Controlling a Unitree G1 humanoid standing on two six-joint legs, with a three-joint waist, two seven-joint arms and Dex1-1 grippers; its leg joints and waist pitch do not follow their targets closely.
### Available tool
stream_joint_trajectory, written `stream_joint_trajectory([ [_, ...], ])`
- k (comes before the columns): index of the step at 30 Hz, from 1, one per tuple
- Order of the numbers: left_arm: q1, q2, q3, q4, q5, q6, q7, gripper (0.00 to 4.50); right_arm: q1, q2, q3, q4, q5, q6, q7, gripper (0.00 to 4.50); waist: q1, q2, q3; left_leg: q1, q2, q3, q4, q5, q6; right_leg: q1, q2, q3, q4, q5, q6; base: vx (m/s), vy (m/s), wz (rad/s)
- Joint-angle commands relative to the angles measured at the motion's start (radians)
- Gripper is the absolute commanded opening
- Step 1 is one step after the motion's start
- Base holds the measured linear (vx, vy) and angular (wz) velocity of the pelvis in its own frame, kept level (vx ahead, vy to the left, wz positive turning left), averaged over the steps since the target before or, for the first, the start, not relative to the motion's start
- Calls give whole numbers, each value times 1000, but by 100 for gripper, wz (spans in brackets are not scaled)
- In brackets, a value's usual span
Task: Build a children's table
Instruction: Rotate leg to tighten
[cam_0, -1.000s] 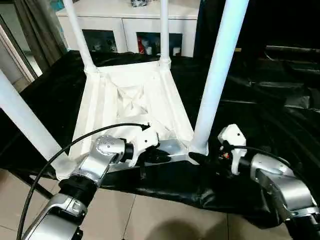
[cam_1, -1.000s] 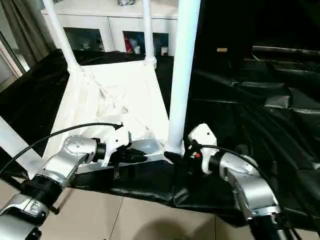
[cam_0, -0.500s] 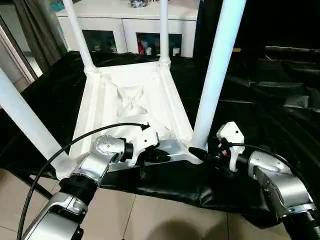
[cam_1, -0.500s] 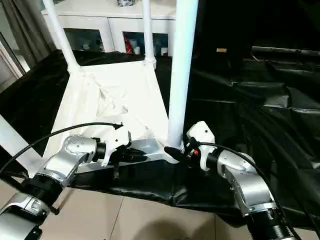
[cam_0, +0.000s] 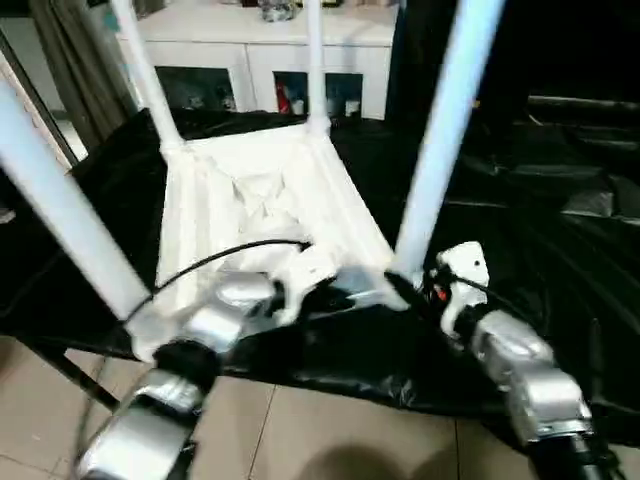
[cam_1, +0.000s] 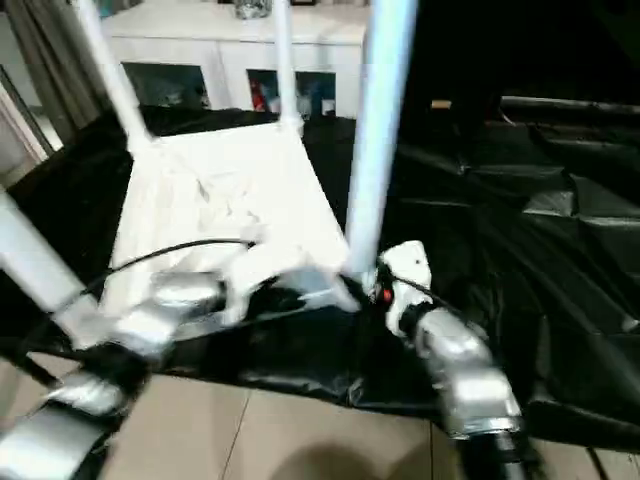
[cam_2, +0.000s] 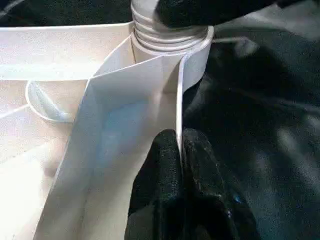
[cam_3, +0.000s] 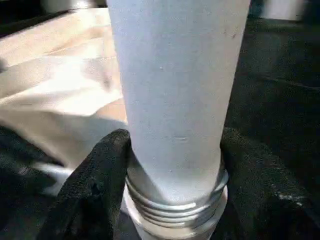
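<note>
Right fingers around leg; left fingers pinching rim.

A black plastic sheet covered the work surface, creased and glossy, with its near edge hanging over a floor of light beige tiles. A white cabinet with glass doors stood against the far side; small items were visible behind the glass. A grey curtain hung at the far left. The far right background was dark.
</note>
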Motion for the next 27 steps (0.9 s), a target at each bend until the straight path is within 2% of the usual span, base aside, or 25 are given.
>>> stream_joint_trajectory([
  [1,-16,-37,19,76,9,31,148,0,9,61,27,57,-20,57,-82,251,-18,-23,-30,25,9,-26,-72,-463,5,1,-43,-3,-128,-725,-28,-47,54,-1],
  [3,-49,-73,26,114,11,34,192,0,-20,104,27,87,-38,72,-153,251,-30,-14,-28,33,10,-35,-77,-528,11,5,-41,-24,-141,-708,-27,-52,81,-2],
  [4,-66,-90,27,134,15,31,213,0,-39,124,30,109,-46,74,-176,251,-47,-6,-21,42,15,-45,-86,-604,10,11,-40,-48,-150,-685,-25,-32,72,-2],
  [5,-88,-107,25,162,23,21,230,0,-67,149,36,136,-56,67,-200,251,-53,7,-22,37,23,-57,-99,-655,4,31,-42,-57,-147,-633,-26,-23,68,-1],
  [6,-95,-112,25,173,27,16,234,0,-76,159,38,145,-61,61,-208,251,-60,6,-17,39,28,-58,-108,-696,4,33,-39,-65,-149,-611,-26,-2,60,3],
  [7,-95,-112,25,173,27,16,234,0,-76,159,38,145,-61,61,-208,251,-67,14,-21,38,40,-66,-123,-756,-7,53,-42,-67,-128,-526,-43,-2,60,3],
  [8,-111,-122,27,198,31,6,238,0,-99,176,48,165,-69,47,-207,251,-64,15,-16,34,46,-65,-142,-800,-21,57,-44,-54,-109,-475,-62,0,0,0],
  [9,-111,-122,27,198,31,6,238,0,-99,176,48,165,-69,47,-207,251,-67,8,-18,40,38,-60,-136,-802,-26,49,-46,-54,-115,-489,-67,0,0,0],
  [10,-123,-127,31,220,33,-6,239,0,-117,183,53,183,-78,24,-200,251,-77,-6,-7,67,15,-52,-112,-795,-18,21,-45,-85,-166,-639,-37,0,0,0],
  [11,-126,-127,31,225,34,-11,238,0,-121,185,51,190,-73,7,-187,251,-86,4,-9,79,7,-50,-90,-761,-7,28,-53,-119,-187,-710,0,0,0,0],
  [12,-126,-127,31,225,34,-11,238,0,-121,185,51,190,-73,7,-187,251,-96,5,-3,68,17,-54,-106,-781,-7,44,-47,-135,-179,-689,10,0,0,0],
  [13,-129,-120,29,232,35,-27,223,0,-126,188,43,190,-57,-9,-169,305,-64,23,-15,-16,63,-69,-170,-827,-15,141,-58,-78,-13,-490,-9,0,0,0],
  [14,-127,-113,30,233,32,-35,208,0,-128,180,47,182,-54,-14,-152,305,-19,28,-9,-40,83,-30,-249,-936,-52,136,-34,-53,80,-232,-64,-45,-56,21],
  [15,-125,-105,31,232,32,-41,198,0,-128,171,49,172,-53,-16,-139,319,-18,-2,-13,1,68,-18,-228,-876,-30,94,-32,-21,59,-238,-54,-3,-48,20],
  [16,-125,-104,31,232,32,-43,196,0,-128,168,50,169,-53,-16,-136,321,-17,-75,-30,93,-10,-11,-44,-569,-11,-24,-94,12,-116,-719,-17,47,-140,26],
  [17,-119,-85,32,229,30,-60,163,0,-123,137,54,140,-48,-7,-95,329,-4,-67,-35,31,-12,-29,8,-247,67,18,-159,60,-138,-910,-23,108,-108,-15],
  [18,-115,-77,33,226,27,-63,146,0,-118,120,55,125,-45,-2,-72,329,9,-61,-37,-22,3,-47,-23,-146,82,67,-161,65,-107,-822,-37,137,-116,-27],
  [19,-110,-67,34,222,25,-78,119,0,-112,94,57,109,-40,5,-38,347,22,-44,-44,-33,18,-46,-70,-91,67,61,-101,26,-78,-602,-58,87,-24,-33],
  [20,-110,-66,34,222,25,-80,116,0,-112,92,57,107,-40,6,-34,357,19,-39,-48,-33,22,-46,-76,-100,65,58,-71,16,-49,-354,-100,0,0,0],
  [21,-102,-49,35,215,22,-89,80,0,-99,51,66,74,-31,19,21,357,16,-36,-47,-24,27,-41,-79,-147,70,50,-66,16,-49,-313,-124,0,0,0],
  [22,-92,-29,33,204,20,-108,39,0,-83,2,76,35,-26,34,77,357,17,-41,-41,-10,22,-31,-78,-261,71,45,-61,20,-61,-356,-150,0,0,0],
  [23,-86,-17,32,197,19,-119,15,0,-73,-26,83,12,-24,43,110,357,16,-40,-44,-11,19,-27,-77,-273,76,49,-64,23,-63,-359,-169,0,0,0],
  [25,-62,19,28,167,1,-134,-82,0,-33,-126,98,-64,7,69,249,357,21,-40,-46,-18,21,-26,-78,-239,92,55,-66,23,-63,-336,-169,0,0,0],
  [26,-58,25,27,161,-2,-136,-99,0,-28,-137,100,-72,11,72,266,357,18,-37,-44,-22,23,-26,-79,-236,97,56,-67,23,-62,-329,-174,0,0,0],
  [27,-44,42,23,139,-16,-141,-159,0,-16,-165,103,-95,25,81,310,357,19,-37,-45,-22,23,-27,-79,-233,96,58,-67,22,-60,-326,-175,0,0,0],
])
